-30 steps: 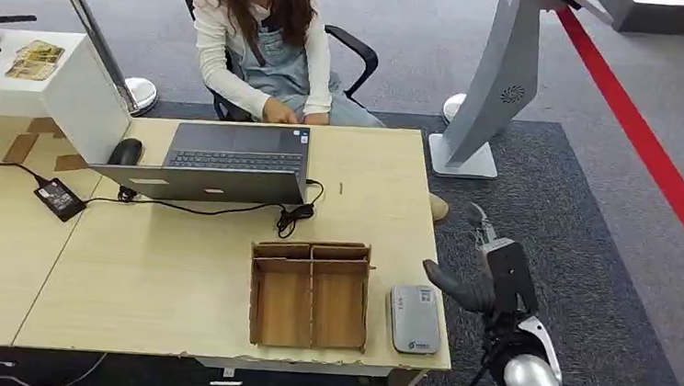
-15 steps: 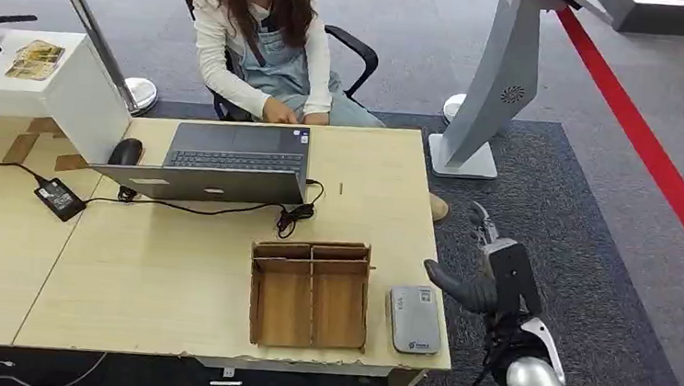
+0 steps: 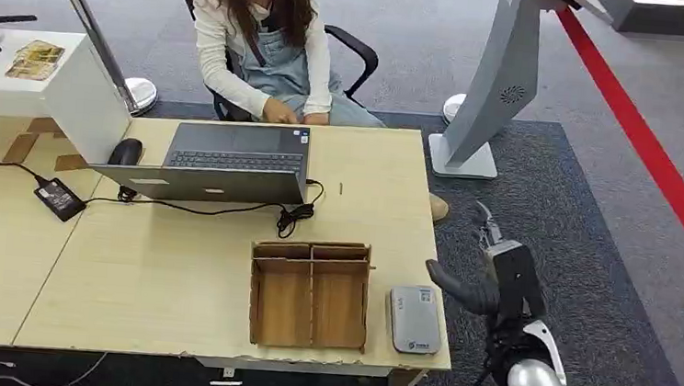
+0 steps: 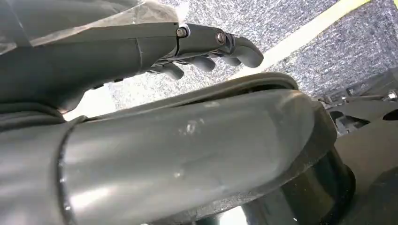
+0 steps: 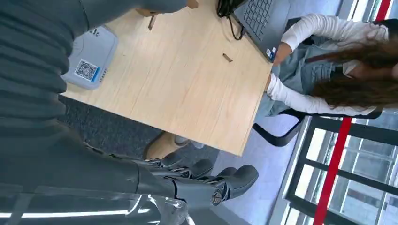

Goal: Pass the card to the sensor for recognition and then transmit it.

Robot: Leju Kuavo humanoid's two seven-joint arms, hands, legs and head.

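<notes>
My right hand (image 3: 489, 274) hangs empty, fingers loosely apart, off the bench (image 3: 175, 281) edge beside the grey sensor (image 3: 414, 318), left hand (image 4: 206, 47) also empty; I can't spot the card, so progress is unclear.

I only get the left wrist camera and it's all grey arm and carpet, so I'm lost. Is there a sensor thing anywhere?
Observer: Yes. A flat grey sensor lies near the right front corner of the table.
Operator: What's next to it?
Observer: A wooden tray stands just left of it. Both of its compartments show bare wood.
Operator: Is my other hand holding anything?
Observer: No. The right hand holds nothing. It hovers over the carpet just off the table's right edge, with its fingers apart.
</notes>
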